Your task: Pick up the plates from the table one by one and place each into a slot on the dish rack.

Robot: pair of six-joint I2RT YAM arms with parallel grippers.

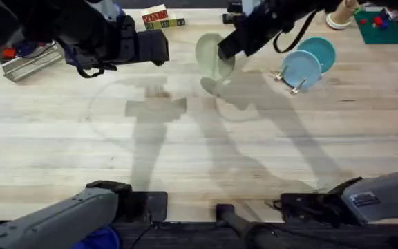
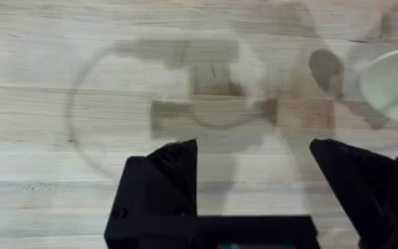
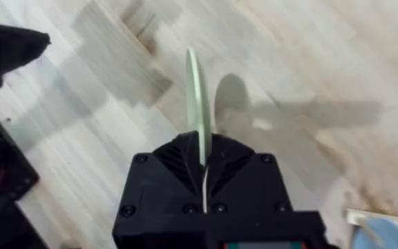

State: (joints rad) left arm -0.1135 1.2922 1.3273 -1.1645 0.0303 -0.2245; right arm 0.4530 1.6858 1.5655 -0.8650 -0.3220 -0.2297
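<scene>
Right claw [image 1: 221, 50] is clenched on the cream plate [image 1: 213, 57], pinching it at the rim; plate is lifted off the surface [image 1: 199, 145], its shadow lying on the planks below. In the right wrist view the plate [image 3: 197, 104] shows edge-on, a thin pale line running straight out from between the closed fingers, so its flat faces sit to either side of the claw and its long axis follows the claw's reach

Dish rack [image 1: 297, 81] stands on the far right part of the surface, well apart from the held plate, on the right arm's own side. Two plates already stand in it: a light blue plate [image 1: 301, 68] in front and a teal plate [image 1: 318, 52] behind, both upright and tilted slightly

Key relation: rack lies to the right of the claw and a little nearer the robot. Judgement: the held plate needs carrying that way with its edge lined up parallel to the two standing plates, then lowering into a free slot beside them; which slot is free I cannot tell

Left claw [image 2: 254, 173] is released, fingers wide, hovering over bare surface, far left of the rack; right arm is clearly the nearer one
</scene>
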